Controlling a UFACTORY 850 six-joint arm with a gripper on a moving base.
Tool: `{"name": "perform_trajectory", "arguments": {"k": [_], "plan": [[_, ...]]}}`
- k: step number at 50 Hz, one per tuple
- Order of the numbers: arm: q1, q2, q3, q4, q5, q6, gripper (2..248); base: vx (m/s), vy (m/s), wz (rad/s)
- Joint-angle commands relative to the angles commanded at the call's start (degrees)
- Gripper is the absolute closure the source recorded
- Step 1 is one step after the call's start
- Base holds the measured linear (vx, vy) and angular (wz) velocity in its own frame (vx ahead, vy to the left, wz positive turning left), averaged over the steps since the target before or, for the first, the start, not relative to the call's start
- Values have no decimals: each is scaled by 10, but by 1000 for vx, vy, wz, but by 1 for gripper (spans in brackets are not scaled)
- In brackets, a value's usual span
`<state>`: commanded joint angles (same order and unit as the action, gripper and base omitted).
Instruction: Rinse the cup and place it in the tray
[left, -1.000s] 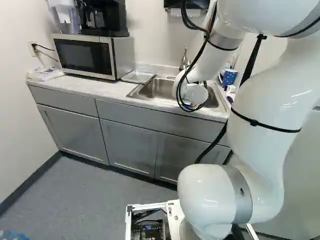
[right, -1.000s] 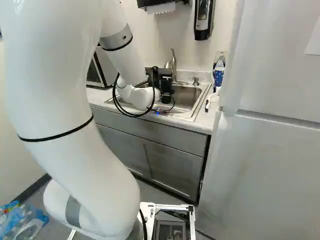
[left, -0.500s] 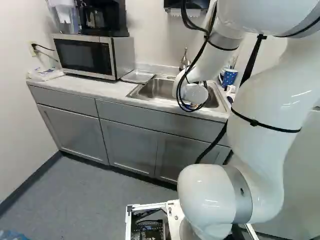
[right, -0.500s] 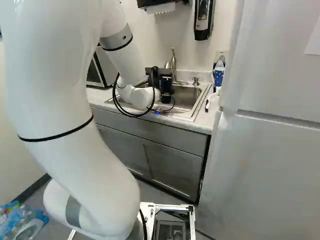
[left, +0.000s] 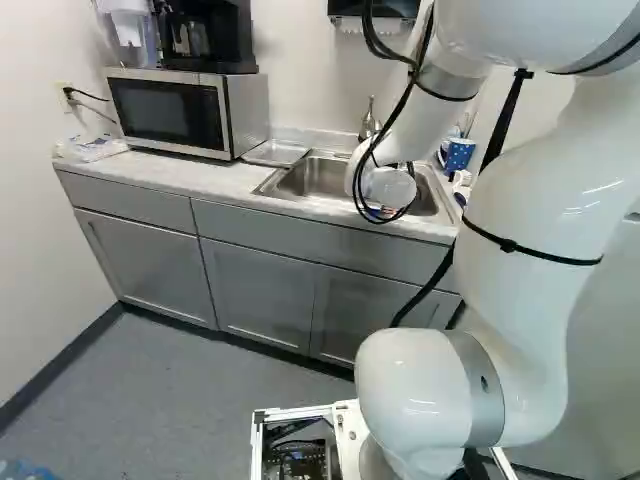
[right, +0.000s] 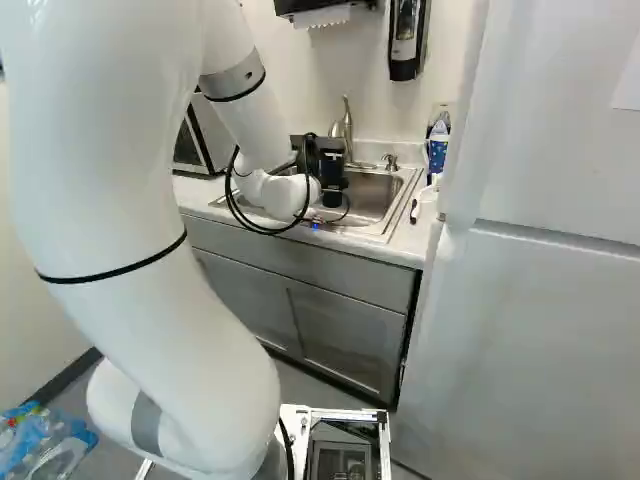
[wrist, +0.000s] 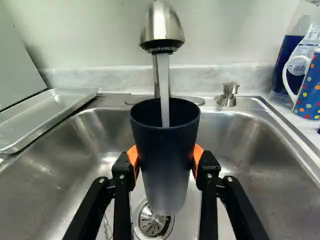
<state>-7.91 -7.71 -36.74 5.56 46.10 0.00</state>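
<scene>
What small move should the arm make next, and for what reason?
Probably tip the cup gently over the sink to empty it: the claw grips it upright under the faucet, and water is running into its open mouth.

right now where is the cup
In the wrist view, the dark cup is gripped between the orange pads, upright under the running faucet, above the sink drain.

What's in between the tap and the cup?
Water! The wrist view shows it running from the tap down into the cup.
</scene>
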Motion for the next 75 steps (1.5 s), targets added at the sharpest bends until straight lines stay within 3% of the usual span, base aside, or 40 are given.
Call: {"name": "perform_trajectory", "arguments": {"k": [75], "plan": [[0,0,0,0,0,0,127,0,0,0]]}}
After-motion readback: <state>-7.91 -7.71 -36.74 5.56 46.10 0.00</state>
